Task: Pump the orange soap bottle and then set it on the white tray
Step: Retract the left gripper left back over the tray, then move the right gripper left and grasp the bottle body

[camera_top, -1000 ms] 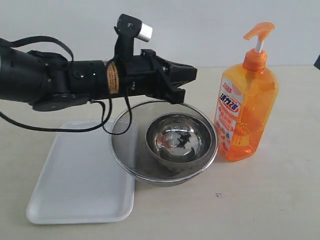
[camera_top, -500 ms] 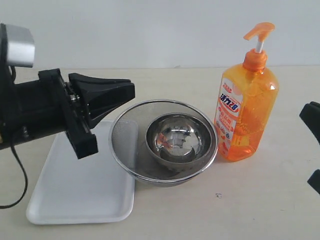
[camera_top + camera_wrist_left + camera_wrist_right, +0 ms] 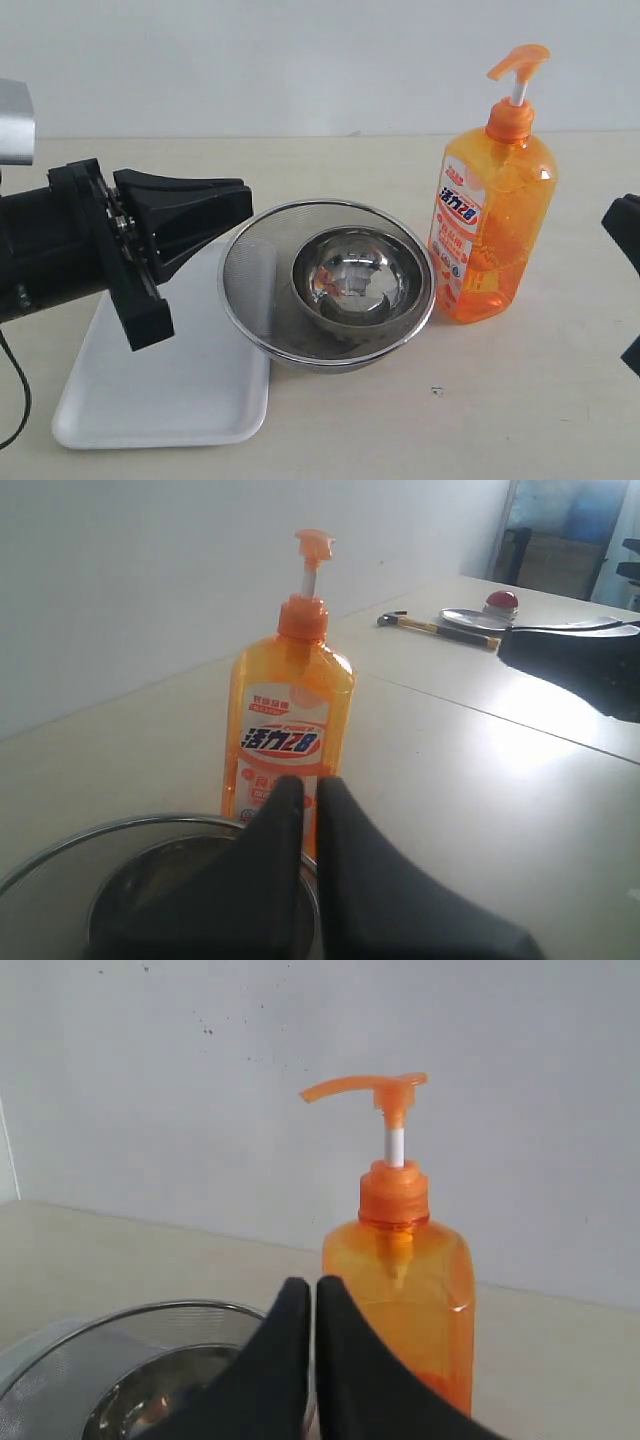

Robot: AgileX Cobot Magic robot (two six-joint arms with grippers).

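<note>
A: Where does the orange soap bottle [image 3: 492, 215] stand?

B: Upright on the tabletop [image 3: 520, 400], just beside the right rim of the steel mesh bowl [image 3: 250, 290]. Its pump head is up, with the white stem showing. Nothing touches it.

A: And the white tray [image 3: 150, 400]?

B: Flat on the tabletop on the far side of the mesh bowl from the bottle, well apart from it. The mesh bowl's rim overlaps the tray's right edge, and a smaller shiny bowl [image 3: 358, 280] sits inside the mesh one.

A: What about the left gripper [image 3: 240, 203]?

B: It hangs over the tray's end with its tips pointing toward the mesh bowl. Its jaws are narrow, only a thin slit between them, and they hold nothing.

A: The right gripper [image 3: 308, 1285]?

B: It shows only at the right edge of the exterior view, apart from the bottle. Its wrist view has the bottle straight ahead – jaws pressed almost together, empty.
</note>
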